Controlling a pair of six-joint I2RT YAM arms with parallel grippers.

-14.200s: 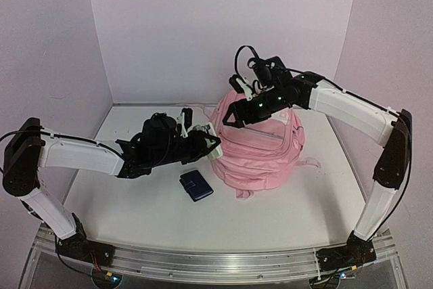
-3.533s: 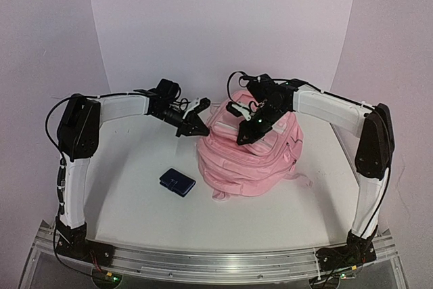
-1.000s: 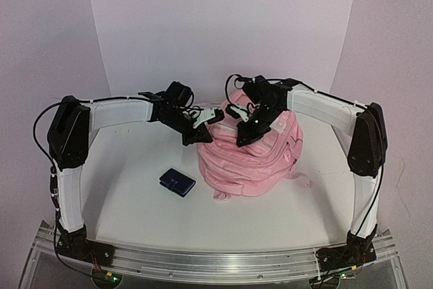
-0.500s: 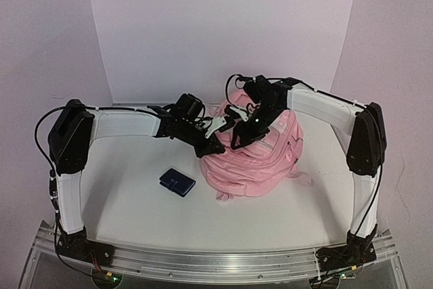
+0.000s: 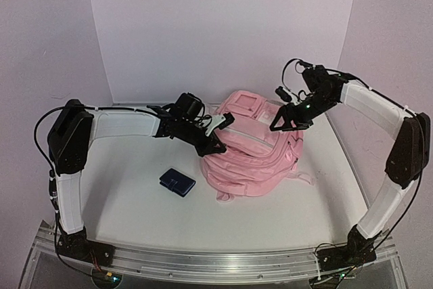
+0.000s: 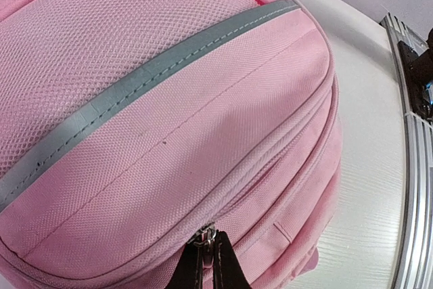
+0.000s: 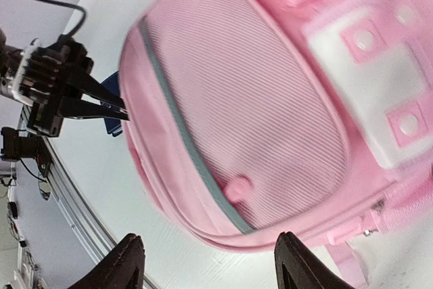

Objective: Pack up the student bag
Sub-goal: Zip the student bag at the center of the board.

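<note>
Task item: large soft pink fabric backpack point(image 5: 254, 150), with grey stripe, paler white-pink snap panel and zip seams; lies slumped mid white tabletop point(image 5: 135, 214). At side seam, left gripper point(image 6: 210, 262) pressed together, pinching metal zip pull point(image 6: 203, 236). Above, right gripper point(image 7: 210, 262) spread, clear of fabric.

Left gripper point(image 5: 218, 149) closed, right gripper point(image 7: 203, 252) spread wide

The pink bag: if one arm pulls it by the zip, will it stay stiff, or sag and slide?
Probably floppy: the bag is soft fabric, slumped and creased on the table. It lies low, so it is likely light. A pull where the left end effector pinches the zip pull may drag the whole bag rather than open it.
</note>
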